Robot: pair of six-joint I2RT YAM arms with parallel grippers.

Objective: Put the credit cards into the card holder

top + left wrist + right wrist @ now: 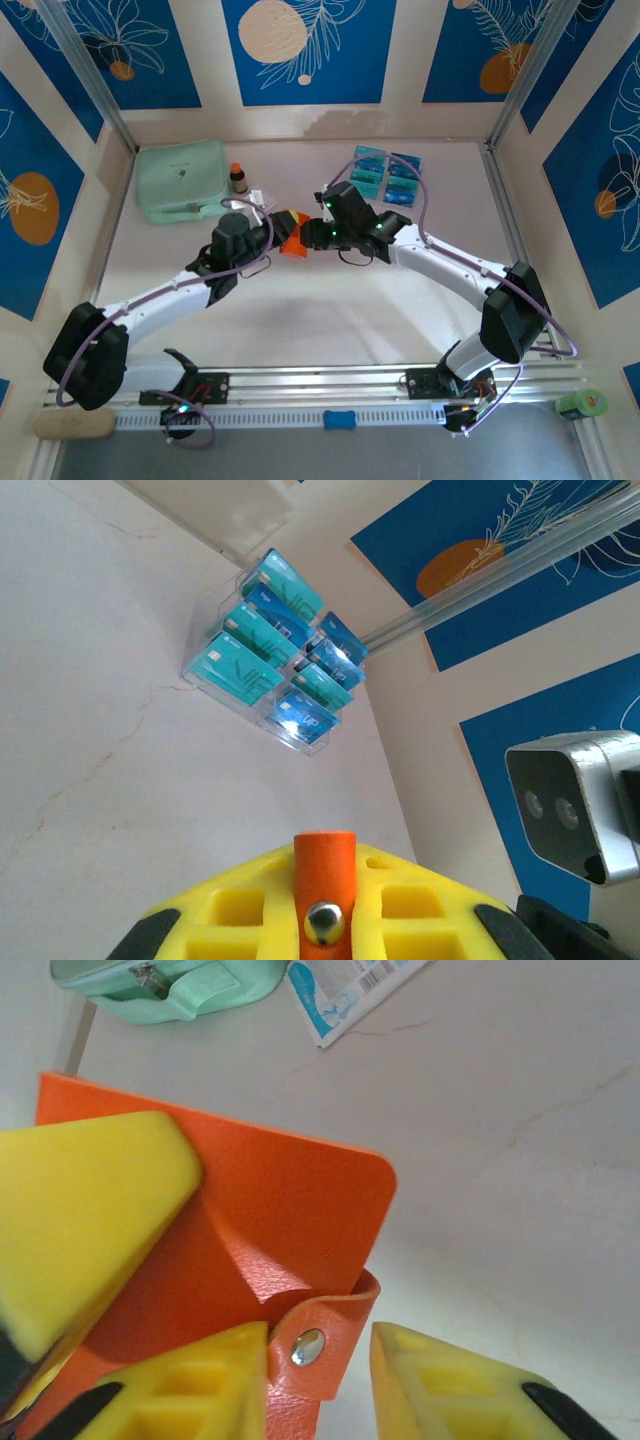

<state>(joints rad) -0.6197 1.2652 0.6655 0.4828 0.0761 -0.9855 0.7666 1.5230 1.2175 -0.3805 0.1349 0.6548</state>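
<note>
Item: card holder (270, 1220), orange-red, with a snap tab, was found at the centre of the top view, between the two grippers and closed over with the tab hanging at its lower edge. The left gripper (272, 232) was recorded as clamped shut on the holder; in the right wrist view one of its yellow fingers (90, 1200) was seen pressed on the orange face at the left of the frame. The right gripper (320, 1345) was noted with its jaws parted, the tab lying between them, touching one finger and clear of the other. Item: credit cards (387, 175), teal and blue, were seen in a clear rack (215, 675) in the upper centre-right of the top view, well apart from the holder. Also listed on the pale table (300, 310): mint-green zip pouch (180, 182) at upper left, a small brown bottle (238, 178) just beside it, and a white-and-blue packet (350, 990) near the pouch.
</note>
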